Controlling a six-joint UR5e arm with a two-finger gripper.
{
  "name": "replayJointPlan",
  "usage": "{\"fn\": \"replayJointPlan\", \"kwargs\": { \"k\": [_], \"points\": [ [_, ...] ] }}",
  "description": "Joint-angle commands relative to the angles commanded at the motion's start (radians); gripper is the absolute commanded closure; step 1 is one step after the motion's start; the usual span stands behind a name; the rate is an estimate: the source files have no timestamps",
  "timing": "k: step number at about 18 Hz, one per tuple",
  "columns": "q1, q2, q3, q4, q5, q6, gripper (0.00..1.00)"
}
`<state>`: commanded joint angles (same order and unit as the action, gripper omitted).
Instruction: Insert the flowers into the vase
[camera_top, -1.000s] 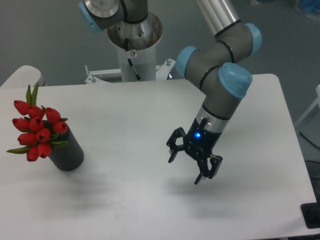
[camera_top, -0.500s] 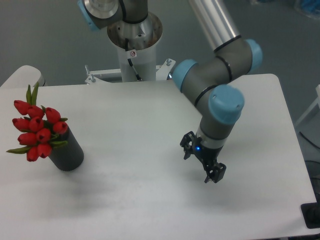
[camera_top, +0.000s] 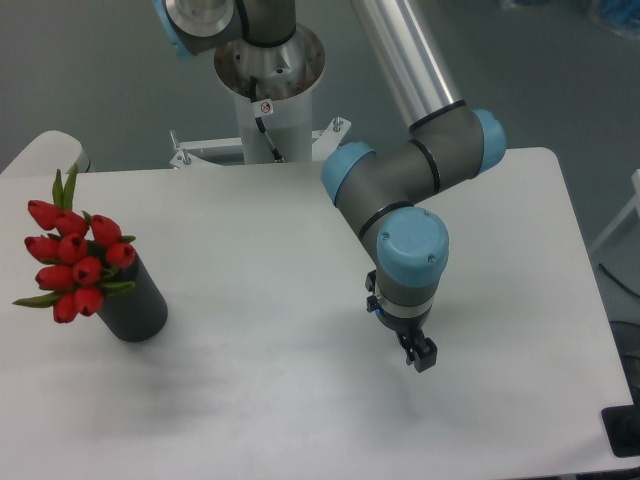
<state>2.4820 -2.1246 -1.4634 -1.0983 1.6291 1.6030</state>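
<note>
The flowers, a bunch of red tulip buds with green leaves, stand in the black vase at the left of the white table. The buds lean out to the left over the vase's mouth, and the stems are hidden inside it. My gripper hangs over the table right of centre, far from the vase, pointing down. It is turned nearly edge-on to the camera. One dark finger shows clearly, and the jaws appear apart and empty.
The arm's base column stands behind the table's far edge. The arm's elbow and blue-capped joints reach over the right half of the table. A dark object sits at the bottom right corner.
The wrist has rotated and swung a little left and down, turning the open fingers from broadside to nearly edge-on. The flowers and vase have not moved.
</note>
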Motion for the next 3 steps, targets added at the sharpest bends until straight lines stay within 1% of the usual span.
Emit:
{"fn": "replayJointPlan", "kwargs": {
  "k": [3],
  "points": [
    [0.0, 0.0, -0.002, 0.002, 0.0, 0.0, 0.0]
  ]
}}
